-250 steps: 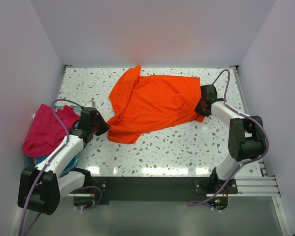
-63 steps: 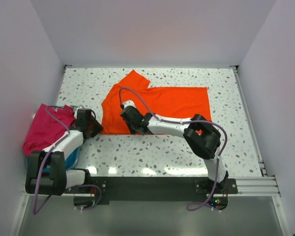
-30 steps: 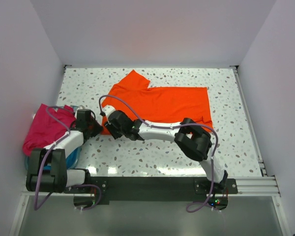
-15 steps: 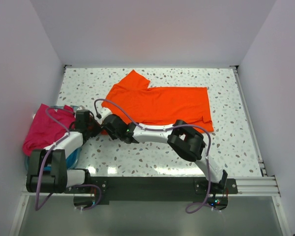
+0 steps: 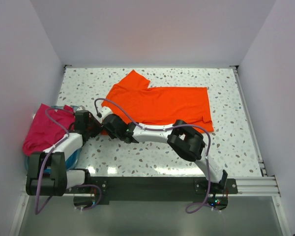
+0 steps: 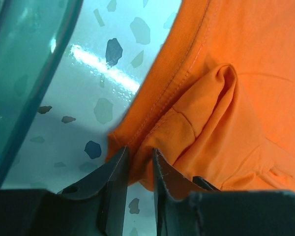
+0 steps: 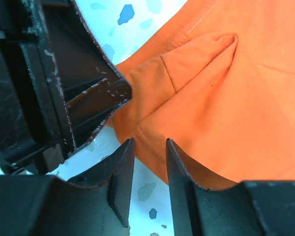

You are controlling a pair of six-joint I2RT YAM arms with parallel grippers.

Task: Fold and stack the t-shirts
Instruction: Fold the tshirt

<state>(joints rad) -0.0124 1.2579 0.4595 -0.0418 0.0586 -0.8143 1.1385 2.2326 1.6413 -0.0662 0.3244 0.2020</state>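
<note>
One orange t-shirt (image 5: 162, 103) lies spread flat on the speckled table (image 5: 226, 147), centre to far side; outline is a broad rectangle with one sleeve (image 5: 132, 78) jutting toward the far wall at its left end.

Long axis runs left to right; sleeve end is left, so I judge the shoulders point left and the hem right; square right edge agrees with that.

Progress, judged: early. Orange shirt is laid out and smoothed but not folded into a compact packet; no stack anywhere. Magenta t-shirt (image 5: 42, 130) sits crumpled in a heap at the left edge, over some teal cloth (image 5: 42, 161) and the translucent tub (image 6: 34, 73); both unfolded. Left to do: fold orange, then the others, then pile them.

Both arms meet at the shirt's near-left corner, where a small tuck of cloth stands up.
- left gripper (image 6: 137, 155): jaws narrow, the orange corner hem sitting in the gap; cannot tell whether it is truly clamped.
- right gripper (image 7: 150, 145): reaches across from the right, jaws also narrow, straddling the hem just beside the left one; firm grip likewise cannot be confirmed.
</note>
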